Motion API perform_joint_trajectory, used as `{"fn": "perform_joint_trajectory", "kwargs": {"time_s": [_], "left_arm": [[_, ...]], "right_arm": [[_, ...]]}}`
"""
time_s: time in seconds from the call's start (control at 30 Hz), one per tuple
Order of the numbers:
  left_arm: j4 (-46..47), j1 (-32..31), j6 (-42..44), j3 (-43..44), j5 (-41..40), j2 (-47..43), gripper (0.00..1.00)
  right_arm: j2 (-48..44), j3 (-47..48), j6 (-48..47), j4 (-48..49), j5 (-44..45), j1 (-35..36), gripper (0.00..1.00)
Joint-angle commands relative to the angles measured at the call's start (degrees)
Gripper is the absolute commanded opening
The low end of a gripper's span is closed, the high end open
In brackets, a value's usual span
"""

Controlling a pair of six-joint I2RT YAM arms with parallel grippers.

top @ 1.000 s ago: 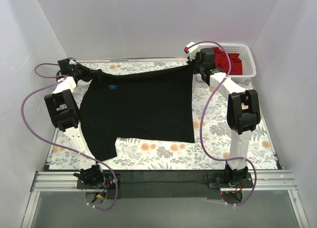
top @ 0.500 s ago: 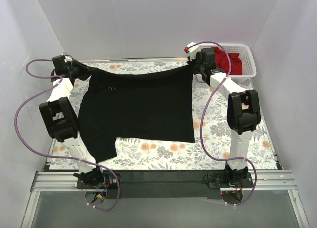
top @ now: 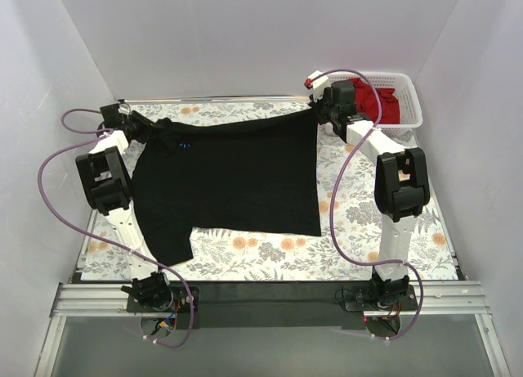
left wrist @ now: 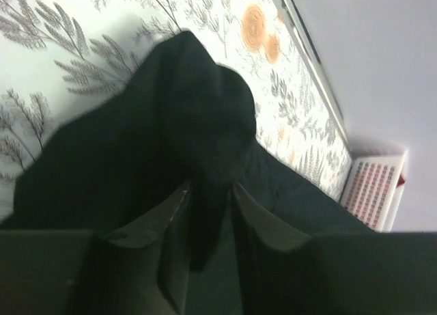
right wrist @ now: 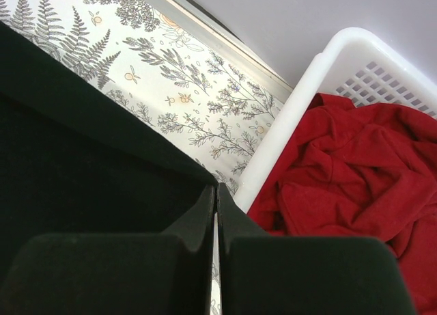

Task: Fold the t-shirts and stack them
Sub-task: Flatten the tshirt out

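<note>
The black t-shirt [top: 237, 181] lies spread on the flowered table, one sleeve toward the near left. Its far-left shoulder is bunched up [left wrist: 184, 124] in front of my left gripper [top: 155, 130] [left wrist: 210, 192]. Those jaws stand slightly apart, with a loose fold of black cloth between them. My right gripper [top: 320, 111] [right wrist: 216, 190] is shut on the shirt's far-right corner [right wrist: 82, 171]. The red t-shirt [top: 372, 103] [right wrist: 348, 185] lies crumpled in the white basket [top: 409, 91], just right of that gripper.
The white lattice basket [right wrist: 300, 103] stands at the back right corner of the flowered cloth [top: 270, 254]. White walls close in the left, back and right sides. Purple cables loop beside both arms.
My left arm shifted a little to the left, then came back and lowered toward the shirt; its jaws have parted and the shoulder cloth has slackened into a bunch. The right arm has not moved.
</note>
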Motion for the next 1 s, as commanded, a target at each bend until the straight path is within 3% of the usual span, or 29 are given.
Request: {"fn": "perform_joint_trajectory", "kwargs": {"time_s": [0.0,0.1,0.13,0.23,0.37,0.5,0.77,0.97], "left_arm": [[4.04,-0.38,2.08,4.86,-0.91,0.41,0.30],[4.22,-0.73,4.72,4.70,-1.26,0.42,0.43],[4.22,-1.16,7.17,3.47,-2.30,-0.36,0.51],[4.57,-4.22,15.32,-5.04,-6.16,-6.50,0.67],[8.77,-10.91,27.19,-16.91,-21.42,-14.86,0.67],[11.87,-14.96,31.36,-24.05,-31.11,-18.83,0.63],[12.13,-16.02,30.92,-23.53,-41.24,-15.31,0.56],[13.36,-16.20,29.95,-24.49,-41.07,-15.58,0.52]], "right_arm": [[1.07,2.12,0.95,2.69,0.24,-0.24,0.01],[1.59,2.47,1.21,2.69,0.51,-0.15,0.01],[1.60,2.39,1.38,2.69,0.51,-0.15,0.01],[1.16,1.77,1.56,2.69,0.16,-0.15,0.01],[0.63,0.89,2.26,2.78,-0.28,-0.15,0.01],[0.19,0.10,2.70,2.78,-0.63,-0.15,0.01],[0.01,-0.78,3.85,2.96,-1.60,-0.24,0.01],[0.01,-1.22,3.85,2.96,-1.60,-0.24,0.01]]}}
